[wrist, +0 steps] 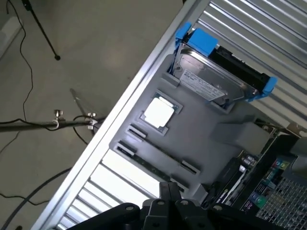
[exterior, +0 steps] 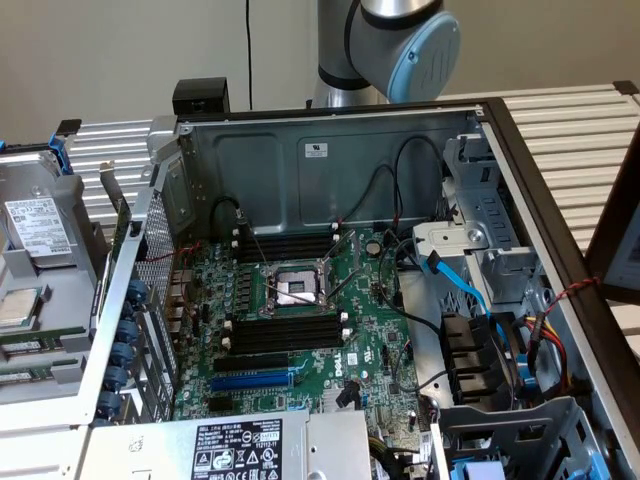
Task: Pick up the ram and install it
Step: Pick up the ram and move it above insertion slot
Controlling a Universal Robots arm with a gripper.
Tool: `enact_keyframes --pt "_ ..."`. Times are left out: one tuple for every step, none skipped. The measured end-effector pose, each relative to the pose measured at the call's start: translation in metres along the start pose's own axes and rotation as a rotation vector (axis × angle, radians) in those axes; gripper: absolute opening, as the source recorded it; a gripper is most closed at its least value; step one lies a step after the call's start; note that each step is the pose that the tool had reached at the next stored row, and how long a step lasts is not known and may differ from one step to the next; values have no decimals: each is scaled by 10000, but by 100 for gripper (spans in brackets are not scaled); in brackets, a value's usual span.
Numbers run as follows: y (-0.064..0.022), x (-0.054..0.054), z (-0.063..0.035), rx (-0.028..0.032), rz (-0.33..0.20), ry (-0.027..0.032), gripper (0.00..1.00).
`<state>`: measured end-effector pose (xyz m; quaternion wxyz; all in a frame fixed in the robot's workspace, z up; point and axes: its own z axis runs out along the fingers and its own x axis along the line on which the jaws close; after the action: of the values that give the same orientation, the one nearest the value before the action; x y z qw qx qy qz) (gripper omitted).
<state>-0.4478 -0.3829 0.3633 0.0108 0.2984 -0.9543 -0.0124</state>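
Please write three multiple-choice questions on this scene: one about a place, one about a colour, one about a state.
1. Where is the ram? A) in the grey tray B) in the blue slot C) on the floor
2. What colour is the bracket holding the hard drive? A) red B) blue C) yellow
3. The black memory slots on the motherboard are: A) full B) covered C) empty
Answers: 1 A, the green stick lies in the tray; 2 B, blue plastic clasps the drive; 3 C, no stick stands in them.
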Motion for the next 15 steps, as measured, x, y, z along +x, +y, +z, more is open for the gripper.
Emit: enact_keyframes --pt "0 0 1 2 -179 6 10" --pt "0 0 3 5 -365 12 10" --pt "0 0 5 7 -544 18 10" --pt "0 0 8 9 -729 22 10" --pt "0 0 10 12 -921 28 10" --pt "0 0 12 14 -1099 33 10" --pt "-1 0 14 16 -1280 39 10" --pt "0 0 15 19 -1465 45 10" --pt "0 0 18 21 -1645 49 10" --pt "-1 0 20 24 -1825 55 10" --pt "0 0 21 26 -2009 61 10" --pt "-1 0 22 28 -2190 67 10" --pt "-1 0 22 31 -2368 72 10" --pt "-1 0 24 34 -2554 76 10" --pt "-1 0 24 36 -2734 81 10"
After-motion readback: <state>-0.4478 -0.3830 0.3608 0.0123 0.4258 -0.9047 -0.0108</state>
